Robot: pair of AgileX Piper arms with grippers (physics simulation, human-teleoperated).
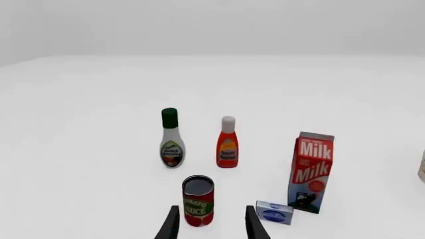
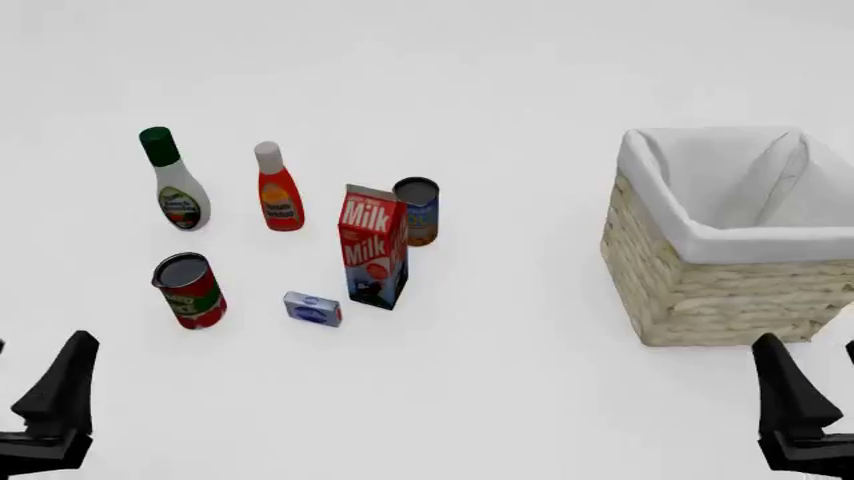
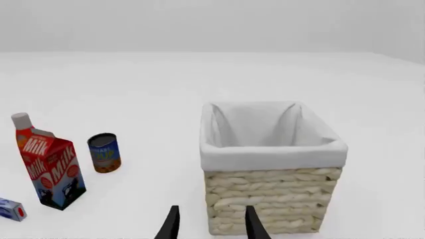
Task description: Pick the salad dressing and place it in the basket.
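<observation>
The salad dressing (image 2: 174, 187) is a white teardrop bottle with a dark green cap, upright at the far left of the table; the left wrist view shows the dressing (image 1: 171, 140) beyond a tomato sauce can. The wicker basket (image 2: 694, 290) with its white lining stands at the right, and its woven wall (image 3: 272, 199) is in the middle of the right wrist view. My left gripper (image 2: 30, 375) hovers open at the near left edge, well short of the dressing, holding nothing. My right gripper (image 2: 817, 368) is open just in front of the basket, also holding nothing.
A red bottle with a white cap (image 2: 278, 192) stands right of the dressing. A tomato sauce can (image 2: 190, 291), a small blue box (image 2: 311, 308), a milk carton (image 2: 374, 245) and a blue-labelled can (image 2: 418, 211) are grouped between the dressing and the basket.
</observation>
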